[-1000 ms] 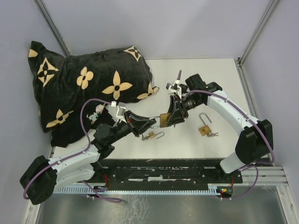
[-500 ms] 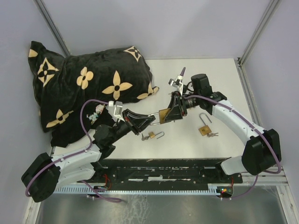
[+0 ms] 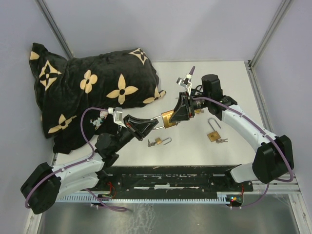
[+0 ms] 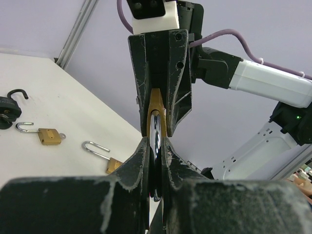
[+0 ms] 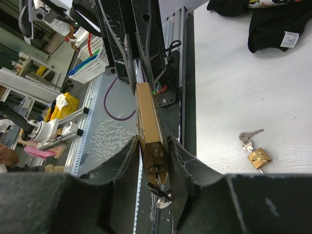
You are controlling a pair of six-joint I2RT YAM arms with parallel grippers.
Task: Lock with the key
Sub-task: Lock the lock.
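Above the counter (image 3: pixel 234 92), the right pincer (image 3: pixel 173 117) clamps a brass padlock (image 5: pixel 147 119), a key (image 5: pixel 158 187) in its base. The left pincer (image 3: pixel 152 124) grips its shackle (image 4: pixel 155 139).

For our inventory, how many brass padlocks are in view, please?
4: one brass padlock clamped between left gripper and right gripper; another on the table beside the left gripper; a third beside the right arm; a fourth behind the right gripper. Arms may hide others.

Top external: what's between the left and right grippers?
The brass padlock bridges them: the left gripper pinches its shackle, the right gripper clamps its body. Both wrist views confirm.
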